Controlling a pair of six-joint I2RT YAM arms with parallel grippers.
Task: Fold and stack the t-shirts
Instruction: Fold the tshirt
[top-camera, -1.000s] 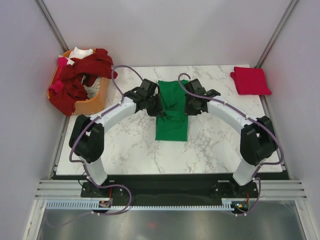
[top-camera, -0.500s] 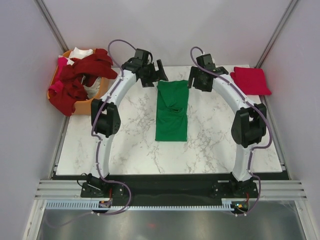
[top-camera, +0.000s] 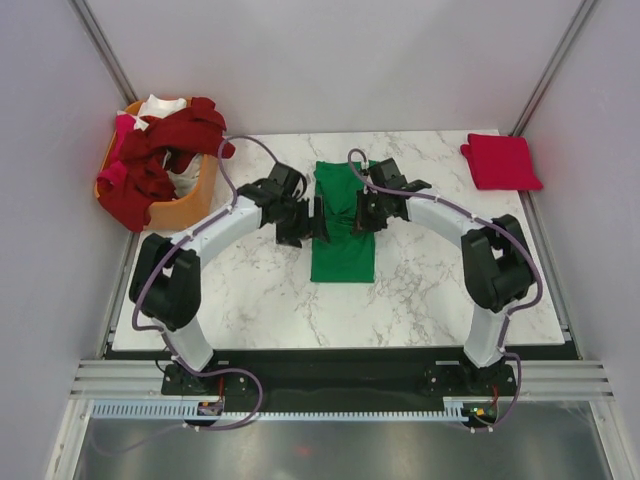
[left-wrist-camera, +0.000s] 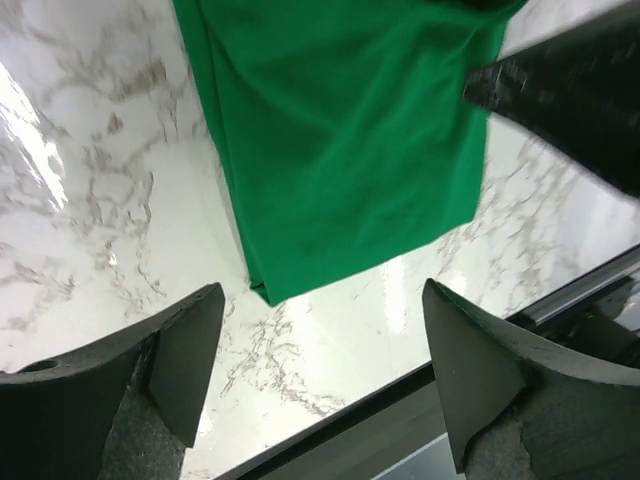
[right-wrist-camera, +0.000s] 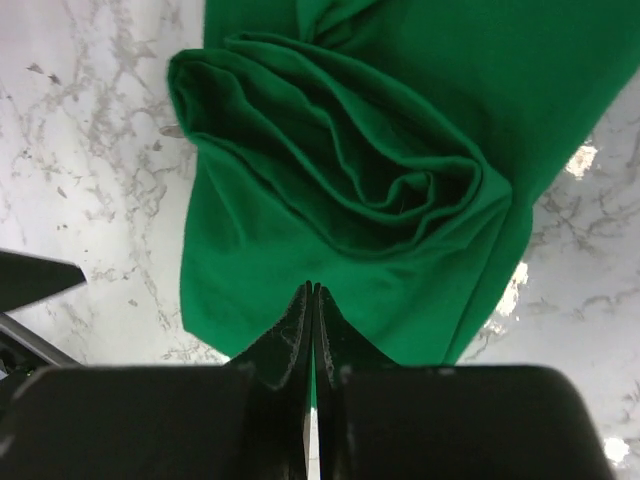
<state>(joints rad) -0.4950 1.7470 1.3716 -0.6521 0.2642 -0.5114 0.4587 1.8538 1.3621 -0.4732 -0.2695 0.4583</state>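
Observation:
A bright green t-shirt (top-camera: 343, 245) lies as a long strip in the middle of the table, its upper half rumpled into folds (right-wrist-camera: 350, 170). My left gripper (top-camera: 306, 224) hangs at the shirt's left edge, open wide (left-wrist-camera: 325, 350) over bare marble, with the shirt's corner (left-wrist-camera: 340, 140) just ahead of it. My right gripper (top-camera: 364, 214) is over the shirt's right side. Its jaws (right-wrist-camera: 313, 292) are shut, tips over the green cloth just below the rumpled folds, and no cloth shows between them. A bright red t-shirt (top-camera: 500, 161) lies folded at the back right corner.
An orange basket (top-camera: 188, 203) at the back left holds a heap of dark red, white and pink shirts (top-camera: 160, 150) that spills over its rim. The table's near edge (left-wrist-camera: 330, 440) shows as a black strip. Grey walls stand close on both sides.
Both arms lifted from the shirt to the table's far edge and opened, then came back down to the shirt's middle. The right gripper has shut again; the left stays open.

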